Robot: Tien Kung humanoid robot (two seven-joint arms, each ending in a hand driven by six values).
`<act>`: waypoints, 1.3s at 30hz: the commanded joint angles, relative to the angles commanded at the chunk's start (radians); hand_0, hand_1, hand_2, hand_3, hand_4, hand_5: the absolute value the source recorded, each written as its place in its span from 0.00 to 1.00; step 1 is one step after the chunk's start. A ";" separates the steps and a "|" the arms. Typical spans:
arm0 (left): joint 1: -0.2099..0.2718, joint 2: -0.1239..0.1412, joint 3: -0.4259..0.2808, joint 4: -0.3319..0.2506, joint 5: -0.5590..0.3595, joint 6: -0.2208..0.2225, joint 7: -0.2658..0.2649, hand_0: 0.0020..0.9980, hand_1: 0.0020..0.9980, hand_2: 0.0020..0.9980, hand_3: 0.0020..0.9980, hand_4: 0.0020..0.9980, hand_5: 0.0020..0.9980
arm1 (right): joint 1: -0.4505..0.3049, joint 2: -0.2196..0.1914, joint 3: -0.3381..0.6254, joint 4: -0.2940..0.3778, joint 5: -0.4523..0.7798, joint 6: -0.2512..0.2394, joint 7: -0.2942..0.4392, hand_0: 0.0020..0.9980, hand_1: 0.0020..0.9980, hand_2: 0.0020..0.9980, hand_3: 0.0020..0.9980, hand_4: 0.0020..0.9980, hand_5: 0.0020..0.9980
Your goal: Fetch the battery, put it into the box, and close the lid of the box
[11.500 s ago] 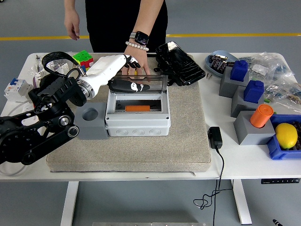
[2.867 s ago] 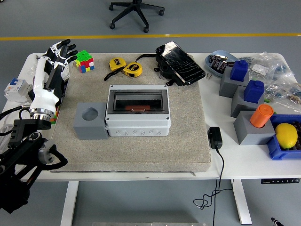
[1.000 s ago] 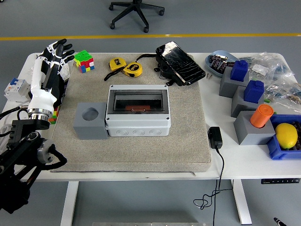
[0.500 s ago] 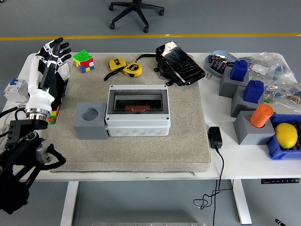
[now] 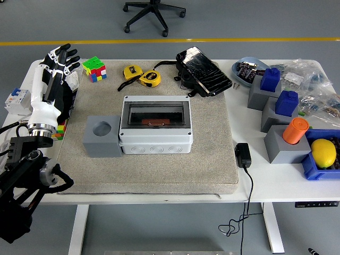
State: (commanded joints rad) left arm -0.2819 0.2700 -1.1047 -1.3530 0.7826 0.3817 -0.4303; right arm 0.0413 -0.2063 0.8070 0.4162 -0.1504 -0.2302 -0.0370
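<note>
We see the left hand (image 5: 58, 57) raised over the table's left edge, fingers spread, holding nothing; box (image 5: 155, 124) lid shut, battery (image 5: 155, 125) inside.

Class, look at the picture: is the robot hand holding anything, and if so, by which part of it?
Nothing is held. The left robot hand is over the table's left edge with fingers spread and empty, well apart from the grey plastic box with the closed smoky lid.
</note>
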 joint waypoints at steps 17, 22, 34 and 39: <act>0.008 0.001 -0.004 -0.002 0.002 0.000 0.000 0.70 0.71 0.72 0.72 1.00 0.70 | 0.007 -0.015 -0.001 -0.003 0.000 -0.003 -0.007 0.58 0.64 0.66 0.55 0.87 0.40; 0.015 0.002 -0.002 -0.005 0.003 0.000 0.001 0.70 0.71 0.72 0.72 1.00 0.70 | 0.000 -0.012 -0.001 -0.015 0.010 0.001 -0.010 0.58 0.64 0.65 0.55 0.87 0.40; 0.013 0.008 -0.008 -0.014 0.005 0.000 0.001 0.70 0.71 0.72 0.72 1.00 0.70 | 0.013 -0.008 0.010 -0.009 0.003 0.001 -0.005 0.58 0.64 0.66 0.55 0.87 0.40; 0.012 0.010 -0.011 -0.010 0.003 0.000 0.001 0.70 0.71 0.72 0.72 1.00 0.70 | 0.019 -0.008 0.010 -0.007 0.001 0.001 -0.004 0.58 0.64 0.65 0.55 0.87 0.40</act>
State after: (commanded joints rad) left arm -0.2699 0.2797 -1.1157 -1.3631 0.7859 0.3815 -0.4290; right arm 0.0605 -0.2148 0.8172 0.4089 -0.1489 -0.2289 -0.0406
